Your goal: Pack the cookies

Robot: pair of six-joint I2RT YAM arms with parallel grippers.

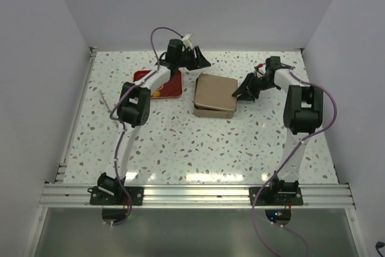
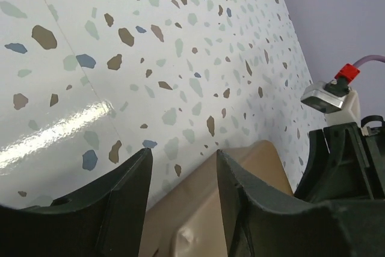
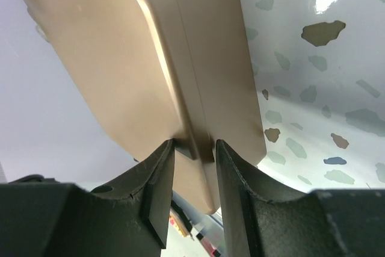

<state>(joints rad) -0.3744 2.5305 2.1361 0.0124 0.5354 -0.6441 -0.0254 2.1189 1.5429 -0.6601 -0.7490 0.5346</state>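
Two containers sit in front of you on the speckled white tabletop (image 1: 180, 142): a gold-brown rectangular metal tin (image 1: 215, 94) near the middle and a flat red tray (image 1: 173, 85) to its left, toward the back.

The tin has its lid on top, so you cannot see anything inside it. In the overhead view the lid looks slightly offset from the base along the near edge, but you cannot tell whether it is fully seated.

The red tray is partly covered by the left arm. A small yellow-orange patch (image 1: 157, 92) shows at its near edge beside the arm. It may be some of the cookies, but it is too small to be sure, and no other cookies show in any view.

Your right gripper (image 3: 194, 151) is at the tin's right-hand side. Its two dark fingers (image 3: 159, 179) are partly open at the edge of the tin's lid, which runs up and away from the wrist camera.

Your left gripper (image 2: 182, 161) hangs above the tin's far left corner. Its jaws stand apart with nothing between them, and through the gap you see only the tabletop and one rounded corner of the tin (image 2: 240, 173). From overhead, the left gripper (image 1: 201, 61) is near that corner, and the right gripper (image 1: 239, 92) touches the tin's edge.
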